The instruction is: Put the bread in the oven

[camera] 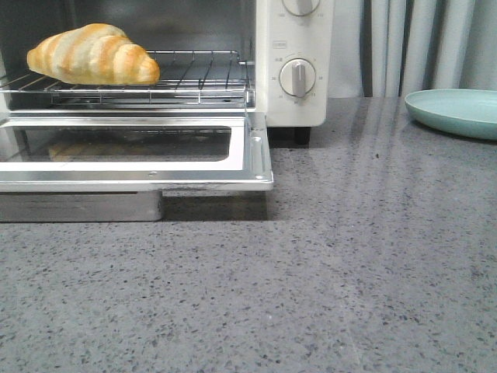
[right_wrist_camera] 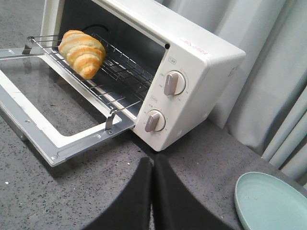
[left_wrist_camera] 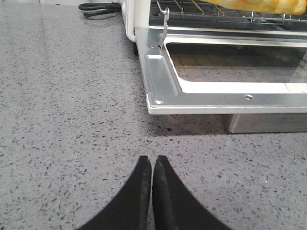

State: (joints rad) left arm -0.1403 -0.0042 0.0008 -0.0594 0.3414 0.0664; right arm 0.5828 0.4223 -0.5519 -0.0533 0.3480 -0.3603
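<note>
Speckled grey stone counter (camera: 326, 295) fills the lower half of the front view, bare of anything up close. One cream-white toaster oven (camera: 293, 101) stands at the upper left of the frame, its glass-windowed door (camera: 132, 151) folded down flat and open toward the camera. Two round dials (camera: 297, 77) sit one above the other on its right-hand panel. One croissant-shaped roll of bread (camera: 93, 54), golden-orange with pale cream bands across its ridged segments, lies on the wire rack (camera: 198, 78) at the rack's left part, inside the oven cavity. One teal plate (camera: 454, 111) rests on the counter at the right edge of the frame, well apart from the oven, with nothing on it. Grey curtains (camera: 419, 47) hang behind it. In the wrist views the left end effector (left_wrist_camera: 152, 160) has its two black fingers pressed together, gripping nothing, and the right end effector (right_wrist_camera: 152, 160) is likewise closed and holds nothing.
</note>
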